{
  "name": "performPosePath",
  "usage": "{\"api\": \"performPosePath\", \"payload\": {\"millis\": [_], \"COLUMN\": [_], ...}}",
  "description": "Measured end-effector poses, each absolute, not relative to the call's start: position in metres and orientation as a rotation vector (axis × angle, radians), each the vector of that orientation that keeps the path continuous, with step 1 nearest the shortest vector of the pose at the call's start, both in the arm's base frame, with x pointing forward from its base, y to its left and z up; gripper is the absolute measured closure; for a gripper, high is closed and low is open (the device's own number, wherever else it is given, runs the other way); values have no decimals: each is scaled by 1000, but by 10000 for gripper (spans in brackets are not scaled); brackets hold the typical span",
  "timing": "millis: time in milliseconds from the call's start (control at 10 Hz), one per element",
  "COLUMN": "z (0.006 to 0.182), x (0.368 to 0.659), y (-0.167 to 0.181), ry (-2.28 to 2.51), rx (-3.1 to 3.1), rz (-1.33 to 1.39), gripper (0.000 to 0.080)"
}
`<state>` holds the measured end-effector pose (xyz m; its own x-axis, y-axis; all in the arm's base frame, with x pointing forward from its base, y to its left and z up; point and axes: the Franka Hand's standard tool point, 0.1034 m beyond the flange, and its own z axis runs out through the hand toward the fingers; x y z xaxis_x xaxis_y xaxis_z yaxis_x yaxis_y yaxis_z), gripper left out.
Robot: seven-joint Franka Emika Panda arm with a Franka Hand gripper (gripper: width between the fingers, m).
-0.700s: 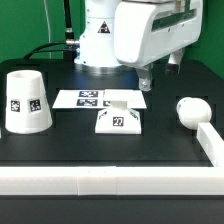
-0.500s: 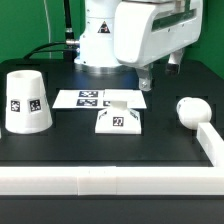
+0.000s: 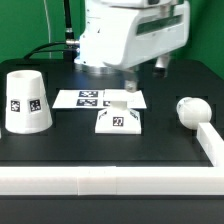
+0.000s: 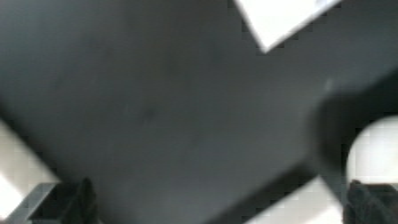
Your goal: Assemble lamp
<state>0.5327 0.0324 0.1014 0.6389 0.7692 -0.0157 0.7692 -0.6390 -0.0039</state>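
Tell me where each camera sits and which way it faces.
Exterior view: off the arm, behind a white rail, facing the arm above shade, base, bulb and marker board.
Wrist view: on the wrist, looking at the black table past the open gripper's two fingertips.
Shared: the table; the wrist view's blurred white shapes cannot be matched.

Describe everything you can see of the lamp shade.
The shade is a white, plastic-looking tapered cone. It stands upright at the exterior view's left, narrow end up and wide end down on the black table. Its top is open and shows a pale hollow inside. Two black-and-white square tags sit on its side wall. It stands apart from the other parts, and only the table touches it.
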Motion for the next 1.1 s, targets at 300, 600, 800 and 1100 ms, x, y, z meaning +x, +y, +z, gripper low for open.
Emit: {"api": "performPosePath", "payload": {"millis": [300, 600, 800, 1100], "z": [90, 90, 90, 83], "x": [500, 501, 501, 488], "y": [4, 6, 7, 2], "ry": [1310, 1243, 1044, 609], "rx": [2854, 2885, 2965, 3093], "rz": [-44, -42, -42, -63], "gripper": [100, 100, 100, 100]}}
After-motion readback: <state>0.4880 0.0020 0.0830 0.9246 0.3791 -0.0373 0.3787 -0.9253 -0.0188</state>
